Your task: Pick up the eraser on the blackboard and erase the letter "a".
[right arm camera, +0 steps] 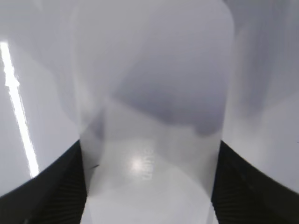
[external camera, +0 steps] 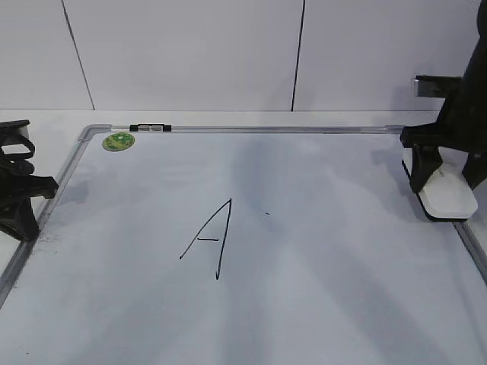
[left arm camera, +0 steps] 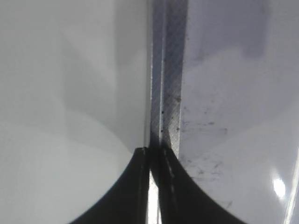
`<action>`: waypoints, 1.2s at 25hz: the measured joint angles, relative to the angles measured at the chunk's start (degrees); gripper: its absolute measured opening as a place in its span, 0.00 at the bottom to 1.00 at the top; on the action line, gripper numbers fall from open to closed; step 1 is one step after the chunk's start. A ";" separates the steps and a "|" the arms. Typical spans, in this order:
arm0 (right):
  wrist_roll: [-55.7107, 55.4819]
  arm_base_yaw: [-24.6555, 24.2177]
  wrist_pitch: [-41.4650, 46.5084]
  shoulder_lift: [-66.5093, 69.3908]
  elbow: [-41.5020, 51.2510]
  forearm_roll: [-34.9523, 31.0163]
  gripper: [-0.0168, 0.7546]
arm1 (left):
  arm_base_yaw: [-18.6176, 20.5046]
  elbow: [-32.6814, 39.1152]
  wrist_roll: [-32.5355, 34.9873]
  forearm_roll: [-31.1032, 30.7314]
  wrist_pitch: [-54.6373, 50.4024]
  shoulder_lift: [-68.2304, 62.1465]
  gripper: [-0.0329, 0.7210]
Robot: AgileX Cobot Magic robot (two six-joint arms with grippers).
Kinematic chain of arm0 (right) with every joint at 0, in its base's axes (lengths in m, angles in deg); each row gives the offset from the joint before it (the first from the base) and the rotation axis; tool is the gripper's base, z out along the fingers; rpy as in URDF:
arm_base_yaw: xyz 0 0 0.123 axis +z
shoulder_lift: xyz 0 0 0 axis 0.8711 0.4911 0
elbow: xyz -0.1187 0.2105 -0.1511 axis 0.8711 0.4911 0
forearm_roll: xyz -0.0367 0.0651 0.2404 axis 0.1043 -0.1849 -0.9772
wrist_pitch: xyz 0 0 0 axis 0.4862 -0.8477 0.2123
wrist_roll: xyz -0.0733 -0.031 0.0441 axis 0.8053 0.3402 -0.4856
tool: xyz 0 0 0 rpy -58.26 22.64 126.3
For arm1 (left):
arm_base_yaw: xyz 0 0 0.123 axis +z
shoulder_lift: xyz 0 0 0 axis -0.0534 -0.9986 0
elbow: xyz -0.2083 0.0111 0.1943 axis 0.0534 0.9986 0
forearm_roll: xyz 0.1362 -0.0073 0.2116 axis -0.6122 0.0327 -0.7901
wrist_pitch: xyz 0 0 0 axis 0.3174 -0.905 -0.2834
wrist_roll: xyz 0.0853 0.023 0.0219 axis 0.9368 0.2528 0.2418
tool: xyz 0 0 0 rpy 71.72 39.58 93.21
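The white eraser lies flat at the blackboard's right edge. My right gripper straddles it, one black finger pressed to each long side. In the right wrist view the eraser fills the whole gap between the fingers. A large capital A stands mid-board with a tiny dark speck to its right. No small letter "a" shows in any view. At the board's left edge my left gripper sits shut and holds nothing, its tips over the grey frame.
A round green sticker and a small black clip sit at the board's far left corner. The grey frame rims the board, with white table outside it and a panelled wall behind.
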 joint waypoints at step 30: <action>0.69 0.00 -0.27 0.63 4.45 -0.03 0.74 | 0.00 0.00 0.00 0.03 0.00 0.00 0.06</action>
